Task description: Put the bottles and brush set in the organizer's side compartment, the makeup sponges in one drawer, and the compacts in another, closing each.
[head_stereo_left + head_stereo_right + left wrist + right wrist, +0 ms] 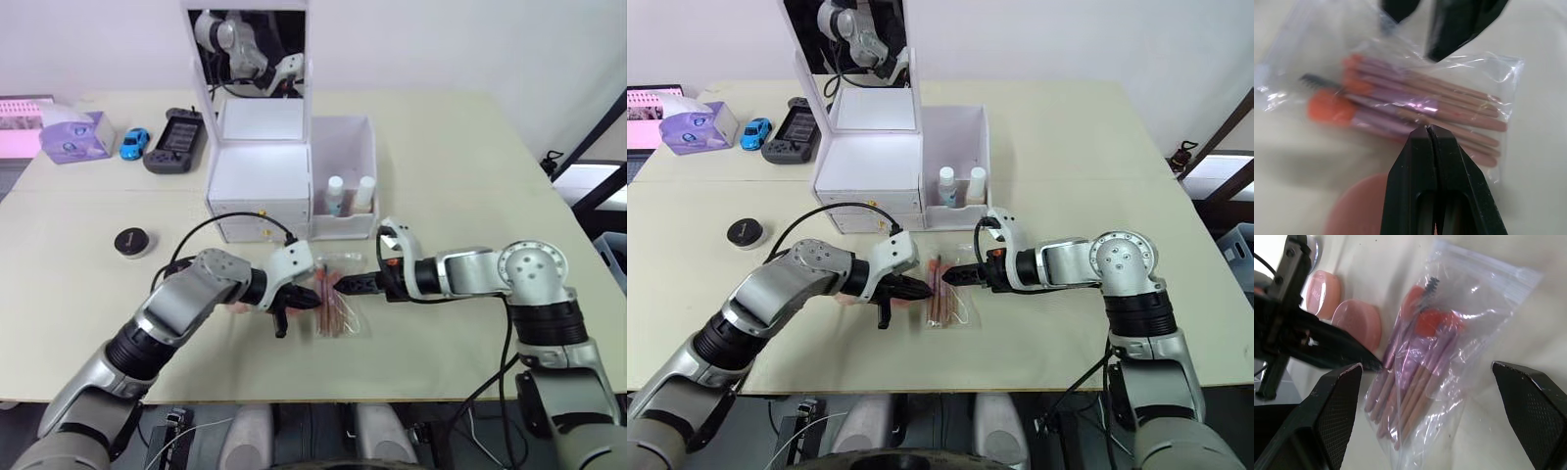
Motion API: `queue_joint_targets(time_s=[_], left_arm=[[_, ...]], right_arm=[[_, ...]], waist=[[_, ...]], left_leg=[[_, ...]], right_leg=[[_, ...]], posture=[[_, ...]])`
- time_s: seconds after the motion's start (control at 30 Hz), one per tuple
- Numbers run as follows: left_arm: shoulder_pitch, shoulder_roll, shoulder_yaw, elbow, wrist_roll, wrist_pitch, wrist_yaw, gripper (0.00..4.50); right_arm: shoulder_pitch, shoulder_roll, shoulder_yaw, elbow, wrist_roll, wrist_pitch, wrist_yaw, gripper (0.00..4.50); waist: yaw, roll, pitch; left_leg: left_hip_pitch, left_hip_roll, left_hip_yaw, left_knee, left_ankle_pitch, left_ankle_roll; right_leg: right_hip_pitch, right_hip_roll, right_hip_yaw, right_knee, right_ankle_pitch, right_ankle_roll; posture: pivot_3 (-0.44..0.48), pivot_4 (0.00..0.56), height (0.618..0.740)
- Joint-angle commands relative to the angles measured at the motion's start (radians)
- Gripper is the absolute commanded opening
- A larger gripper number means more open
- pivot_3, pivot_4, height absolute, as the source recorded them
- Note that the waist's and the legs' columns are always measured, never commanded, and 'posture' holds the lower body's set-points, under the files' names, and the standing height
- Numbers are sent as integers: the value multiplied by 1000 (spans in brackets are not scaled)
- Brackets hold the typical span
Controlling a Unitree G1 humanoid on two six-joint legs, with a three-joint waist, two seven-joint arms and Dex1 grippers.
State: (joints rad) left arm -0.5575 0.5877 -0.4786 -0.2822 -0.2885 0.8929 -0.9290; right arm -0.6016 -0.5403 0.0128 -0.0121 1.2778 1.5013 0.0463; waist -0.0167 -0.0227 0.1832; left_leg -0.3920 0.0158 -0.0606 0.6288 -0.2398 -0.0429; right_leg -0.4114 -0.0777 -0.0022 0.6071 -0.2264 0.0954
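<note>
Now our right gripper (1437, 421), fingers spread, faces the brush set (1420, 362) lying flat on the table, handles toward us; our left gripper (1431, 128) (pressed together, empty) touches its near edge.

Brush set (945, 294) flat before organizer (921, 166); bottles (960, 186) upright inside.

Pink-handled brush set (1425, 357), white organizer (265, 166)
</note>
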Motion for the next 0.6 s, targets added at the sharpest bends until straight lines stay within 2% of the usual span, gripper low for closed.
queue_joint_targets(time_s=[0.03, 0.17, 0.4, 0.6], left_arm=[[-22, 14, -50, 23, 57, 0, 10, 31], [-26, 24, -67, 22, 75, 16, 12, 31], [-6, 56, -71, -10, 77, 31, 16, 31], [19, 39, -2, -36, 17, 80, 31, 31]], right_arm=[[2, 48, 27, 11, -65, 16, 23, 4500], [-6, 95, 48, 26, -122, 21, 91, 4500], [-9, 110, 47, 76, -178, 83, 223, 4500], [4, 136, 17, 117, -213, 108, 293, 4500]], waist=[[-1, 0, 0], [-6, 0, -1], [-5, 0, -1], [-5, 0, -2]], left_leg=[[0, 0, 0, 0, 0, 0], [2, 0, 0, 0, 0, 0], [2, 1, 0, -1, 0, 0], [2, 1, 0, -1, -1, 1]], right_leg=[[0, 0, 0, 1, 0, 0], [0, 0, 0, 1, 0, 0], [0, 0, 0, 2, 0, 0], [0, 1, 0, 2, 0, 0]], posture=[[0, 150, 740], [0, 150, 740], [0, 150, 740], [0, 150, 740]])
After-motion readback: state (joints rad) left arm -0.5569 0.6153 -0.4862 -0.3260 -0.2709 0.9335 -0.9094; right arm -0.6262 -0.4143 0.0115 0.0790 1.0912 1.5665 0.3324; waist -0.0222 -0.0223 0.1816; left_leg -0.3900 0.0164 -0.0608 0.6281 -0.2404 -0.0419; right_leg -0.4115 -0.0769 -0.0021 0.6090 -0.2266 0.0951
